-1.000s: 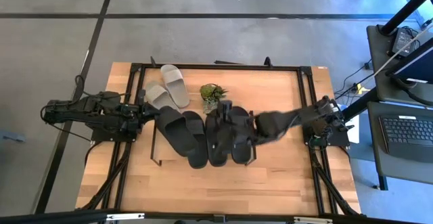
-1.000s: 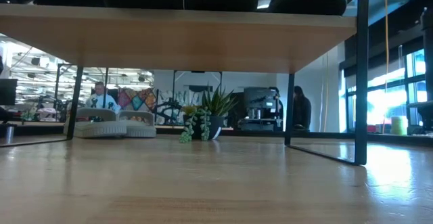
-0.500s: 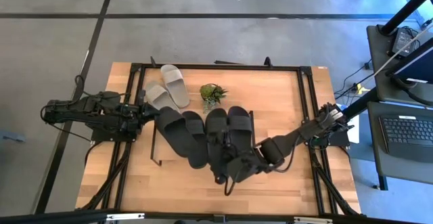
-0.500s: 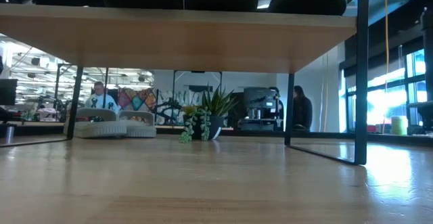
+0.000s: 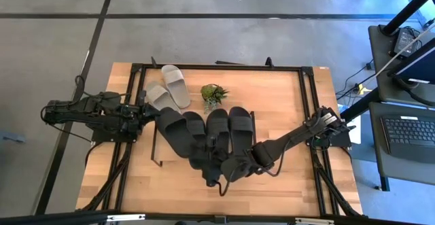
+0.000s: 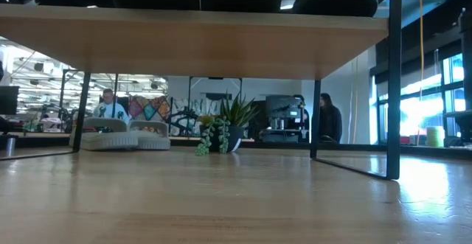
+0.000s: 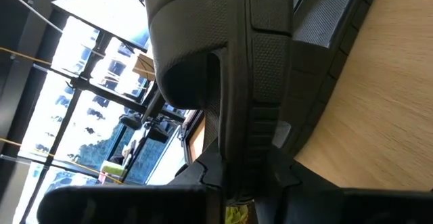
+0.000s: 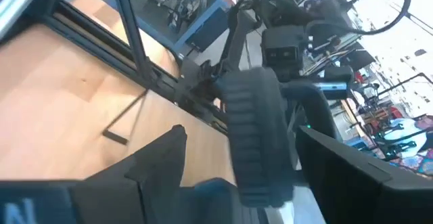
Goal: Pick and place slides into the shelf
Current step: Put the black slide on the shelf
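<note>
Three black slides [image 5: 217, 126] lie side by side on the shelf [image 5: 162, 153], whose board spans the top of the low view [image 6: 199, 45]. Two light slides [image 5: 170, 89] rest on the tabletop at the far left. My left gripper [image 5: 151, 113] is shut on the leftmost black slide [image 5: 171, 124]. My right gripper [image 5: 216, 179] hangs at the shelf's near edge, pointing toward the table's far left, and is open. The end of a black slide [image 8: 257, 136] shows between its fingers [image 8: 159, 160]; I cannot tell whether they touch it. My left gripper [image 7: 237, 176] pinches the leftmost black slide's rim [image 7: 238, 132] at its far left end between the two fingers. The fingers come in nearly level from the table's left. The slide is held above the shelf board [image 7: 385, 82].
A small green potted plant [image 5: 213, 94] stands just beyond the shelf, and shows in the low view too [image 6: 221, 133]. Black rails [image 5: 306, 116] frame the tabletop. Bare wood lies near the table's front edge [image 5: 170, 191]. People show in the room behind [image 6: 328, 119].
My right gripper has drawn back from above the two right-hand black slides toward the table's near edge, turning, then shifted slightly toward the left. Those two slides now show uncovered on the shelf.
</note>
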`<move>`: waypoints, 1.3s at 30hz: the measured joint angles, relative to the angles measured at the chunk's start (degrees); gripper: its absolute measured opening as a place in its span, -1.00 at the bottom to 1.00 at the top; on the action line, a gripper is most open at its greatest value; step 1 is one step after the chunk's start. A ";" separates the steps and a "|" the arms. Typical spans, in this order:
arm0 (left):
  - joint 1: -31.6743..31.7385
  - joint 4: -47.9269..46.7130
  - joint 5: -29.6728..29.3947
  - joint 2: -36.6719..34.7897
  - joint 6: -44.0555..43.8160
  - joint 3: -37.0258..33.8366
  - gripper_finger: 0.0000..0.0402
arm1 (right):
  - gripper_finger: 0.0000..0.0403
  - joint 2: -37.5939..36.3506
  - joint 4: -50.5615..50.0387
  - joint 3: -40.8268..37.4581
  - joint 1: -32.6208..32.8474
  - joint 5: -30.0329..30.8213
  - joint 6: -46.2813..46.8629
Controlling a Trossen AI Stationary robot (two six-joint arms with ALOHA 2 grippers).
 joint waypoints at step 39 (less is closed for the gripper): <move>-0.04 3.36 -1.05 0.00 -3.02 0.13 -0.14 | -0.71 0.00 1.32 0.00 -1.39 2.78 -0.37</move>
